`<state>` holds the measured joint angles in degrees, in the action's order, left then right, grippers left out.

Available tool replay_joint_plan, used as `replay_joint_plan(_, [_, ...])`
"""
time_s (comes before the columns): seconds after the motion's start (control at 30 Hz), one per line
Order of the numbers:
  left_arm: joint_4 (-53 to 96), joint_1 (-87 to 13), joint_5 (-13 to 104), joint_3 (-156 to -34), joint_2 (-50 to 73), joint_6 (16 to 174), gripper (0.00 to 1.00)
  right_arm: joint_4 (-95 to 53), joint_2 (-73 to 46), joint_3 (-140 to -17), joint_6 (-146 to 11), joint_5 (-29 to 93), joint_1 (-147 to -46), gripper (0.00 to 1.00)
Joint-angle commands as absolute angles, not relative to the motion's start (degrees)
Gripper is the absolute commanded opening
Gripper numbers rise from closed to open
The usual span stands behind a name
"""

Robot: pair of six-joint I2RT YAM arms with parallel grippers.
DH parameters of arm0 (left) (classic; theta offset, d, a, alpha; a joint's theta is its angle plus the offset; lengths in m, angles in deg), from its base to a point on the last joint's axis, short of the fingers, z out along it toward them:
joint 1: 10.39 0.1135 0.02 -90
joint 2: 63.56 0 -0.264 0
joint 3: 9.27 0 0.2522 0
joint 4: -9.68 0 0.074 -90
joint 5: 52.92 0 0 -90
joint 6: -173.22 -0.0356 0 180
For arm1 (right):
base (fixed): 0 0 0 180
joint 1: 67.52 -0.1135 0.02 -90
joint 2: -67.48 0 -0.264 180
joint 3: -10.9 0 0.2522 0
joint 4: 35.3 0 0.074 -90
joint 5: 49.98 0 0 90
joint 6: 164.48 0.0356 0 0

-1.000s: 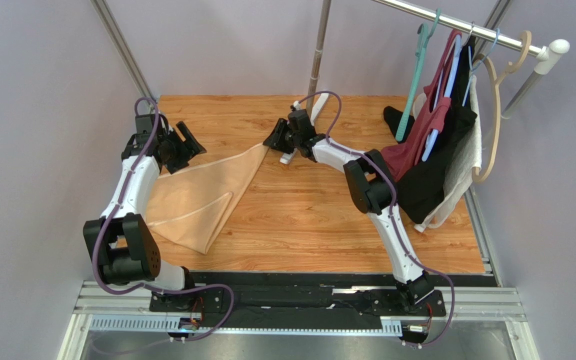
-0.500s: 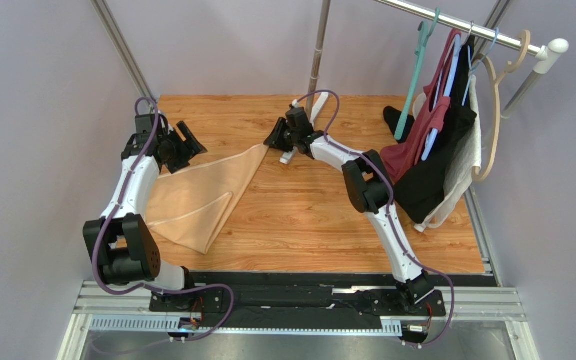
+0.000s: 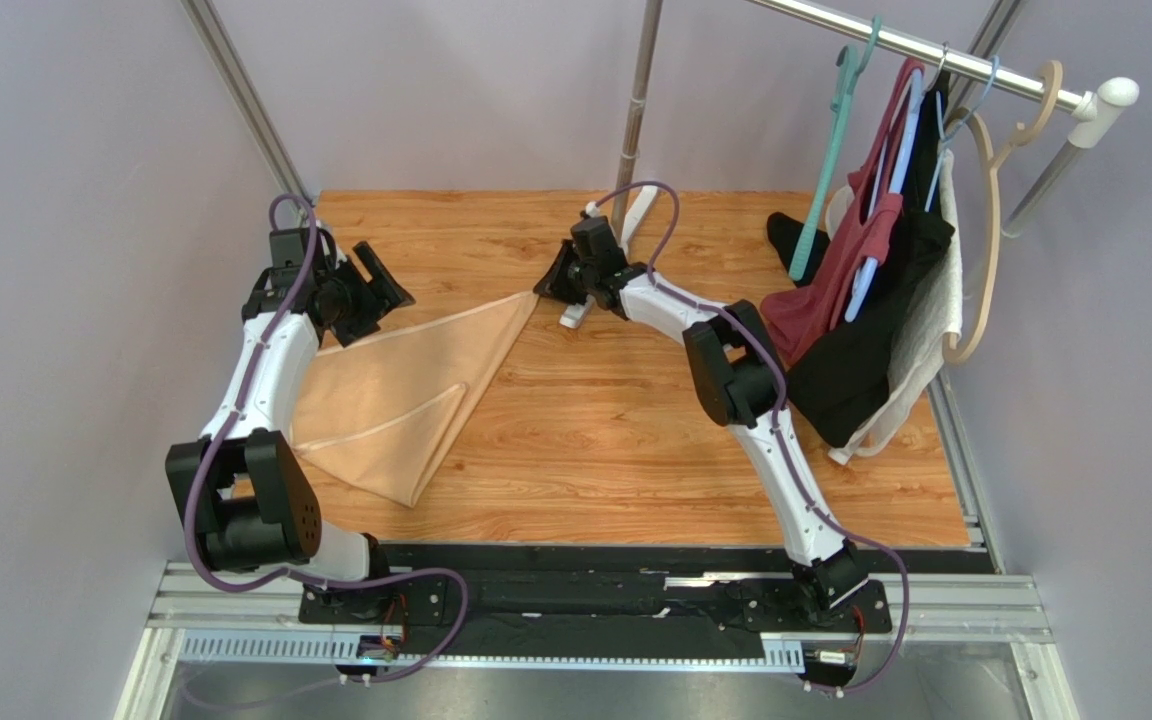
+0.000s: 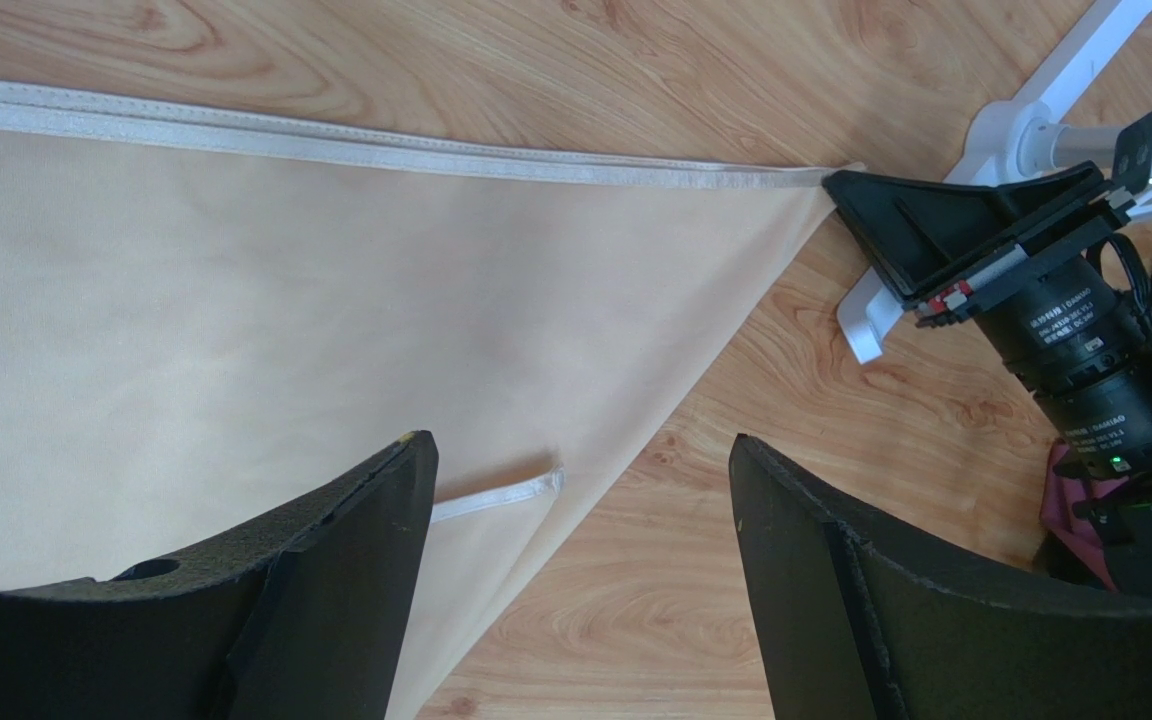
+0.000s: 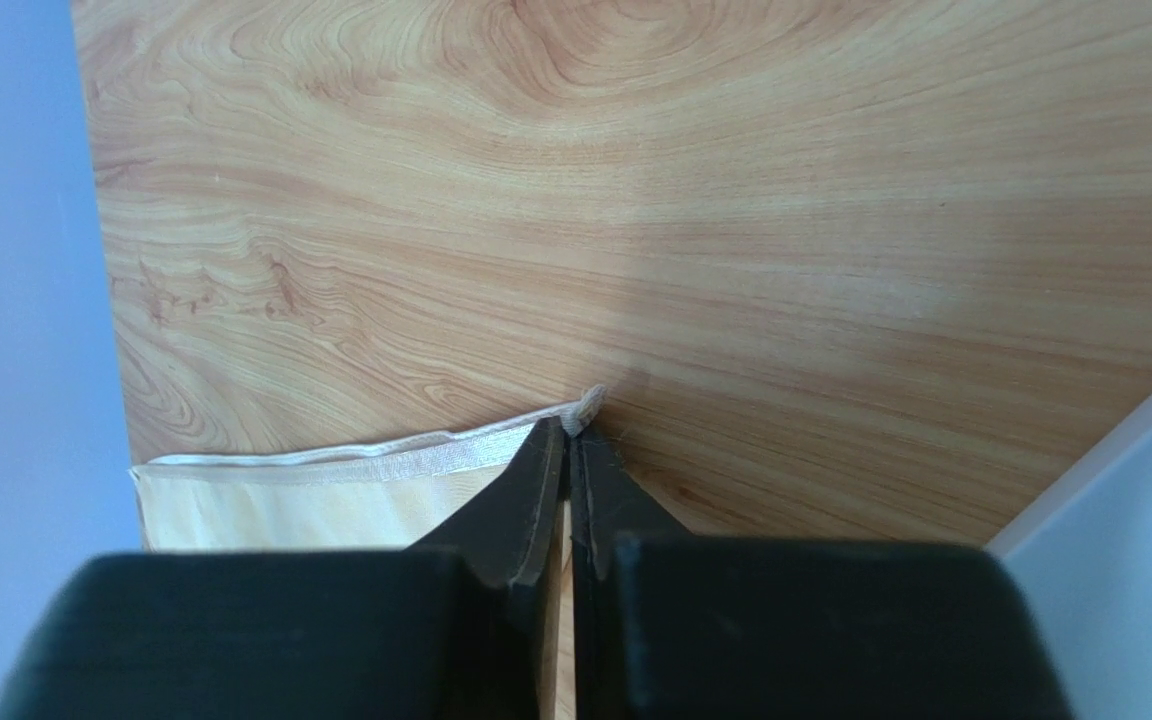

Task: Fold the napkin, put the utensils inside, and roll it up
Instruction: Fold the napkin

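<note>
left tool (image 4: 582,450): wide open, holding nothing, above the napkin (image 3: 387,393) | right tool (image 5: 569,432): pinched shut on the napkin's far corner | napkin: folded, flat on counter (image 3: 642,435), left side

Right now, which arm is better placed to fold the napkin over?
Right. The right gripper is shut on the napkin's far corner; the left gripper hangs open above it, holding nothing.

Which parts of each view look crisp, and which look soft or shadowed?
Top external view: even light, faint shadows, all crisp. Left wrist view: the peach-tan fabric napkin sharp, the black left end effector dark. Right wrist view: the wood-grain table sharp, the black right end effector blurred near the lens.
</note>
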<state>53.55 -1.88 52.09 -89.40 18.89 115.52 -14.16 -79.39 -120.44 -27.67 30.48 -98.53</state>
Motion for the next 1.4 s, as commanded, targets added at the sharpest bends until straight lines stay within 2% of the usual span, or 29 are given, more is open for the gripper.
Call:
replay_joint_plan(0.0, [51.75, -1.78, 53.25, -89.30, 16.86, 116.18, 0.81, -14.76, -79.04, -116.87, -26.15, 32.81, -98.29, 0.00])
replay_joint_plan(0.47, [52.10, -1.78, 52.99, -90.10, 15.27, 114.78, 0.81, -22.93, -68.05, -106.32, -25.70, 39.93, -94.95, 0.00])
replay_joint_plan(0.7, [52.62, -1.78, 52.38, -90.88, 13.96, 113.55, 0.81, -24.44, -64.71, -105.08, -26.93, 42.31, -93.45, 0.00])
replay_joint_plan(1.03, [55.70, -1.86, 48.17, -91.24, 9.30, 109.51, 0.81, -39.19, -59.26, -97.53, -26.75, 30.63, -98.01, 0.00])
replay_joint_plan(1.37, [55.88, -1.86, 43.59, -85.26, 1.30, 106.43, 0.81, -42.72, -55.75, -93.14, -27.55, 25.00, -106.98, 0.00])
